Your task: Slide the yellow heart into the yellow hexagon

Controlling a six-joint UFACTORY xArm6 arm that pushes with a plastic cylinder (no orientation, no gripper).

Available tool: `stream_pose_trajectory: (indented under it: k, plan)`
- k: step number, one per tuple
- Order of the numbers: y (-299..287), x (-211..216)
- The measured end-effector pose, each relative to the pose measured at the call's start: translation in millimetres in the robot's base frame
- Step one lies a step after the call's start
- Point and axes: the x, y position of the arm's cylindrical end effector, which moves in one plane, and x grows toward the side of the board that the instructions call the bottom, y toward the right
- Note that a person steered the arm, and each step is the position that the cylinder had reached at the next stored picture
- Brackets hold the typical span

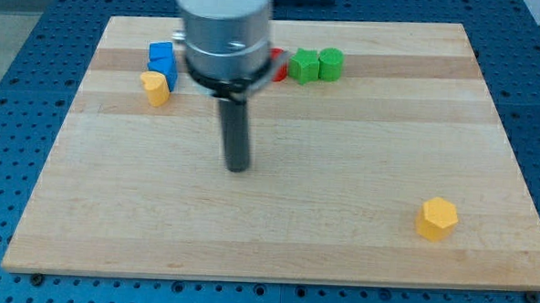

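Observation:
The yellow heart lies near the view's top left, touching the blue blocks just above it. The yellow hexagon lies far off at the view's lower right. My tip rests on the board near the middle, to the right of and below the yellow heart, well apart from it and far left of the hexagon.
A red block shows partly behind the arm's body at the view's top. Two green blocks sit side by side to its right. The wooden board lies on a blue perforated table.

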Motion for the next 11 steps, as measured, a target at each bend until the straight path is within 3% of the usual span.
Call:
stream_pose_trajectory:
  k: [2, 4, 5, 7, 11]
  plan:
    - [-101, -40]
    - [-157, -91]
    - [-157, -118]
    - [-111, -127]
    - [-50, -79]
